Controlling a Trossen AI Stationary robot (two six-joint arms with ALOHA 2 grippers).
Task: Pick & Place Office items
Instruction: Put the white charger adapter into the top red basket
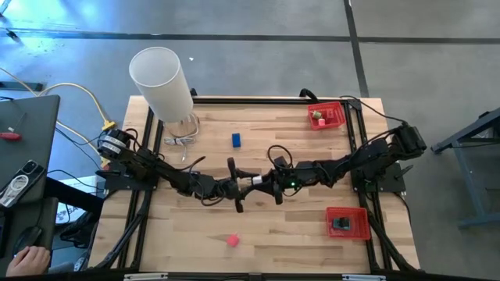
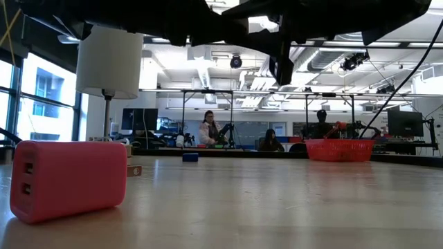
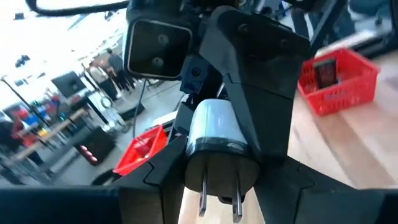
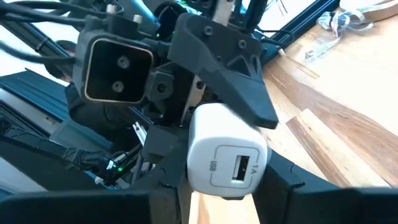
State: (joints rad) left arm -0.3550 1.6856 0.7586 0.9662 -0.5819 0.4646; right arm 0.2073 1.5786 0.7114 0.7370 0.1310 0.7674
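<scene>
Meeting above the middle of the table (image 1: 297,234), your 2 arms had brought a white charger (image 1: 255,180) between them, well clear of the wood. Your left end effector (image 1: 234,186) and your right end effector (image 1: 275,184) faced each other with the charger bridging the gap. From the right wrist view you could see the charger (image 4: 227,160) with its USB port facing that camera, the right fingers (image 4: 292,182) pressed against its sides. From the left wrist view the same charger (image 3: 216,146) showed its 2 metal prongs, and the left fingers (image 3: 158,168) sat beside it, though whether they were clamped on it or standing slightly apart you could not tell. Elsewhere on the table, a blue piece (image 1: 236,140) lay toward the far side, and a pink charger (image 1: 232,240) lay near the front edge; the low view showed that pink charger (image 2: 69,180) close to the camera with 2 ports on its end. You had 1 red tray (image 1: 326,116) at the far right corner holding small green and red pieces, and a second red tray (image 1: 347,222) near the front right holding a black piece (image 1: 341,223). A tall white cylinder (image 1: 162,83) stood at the far left.
</scene>
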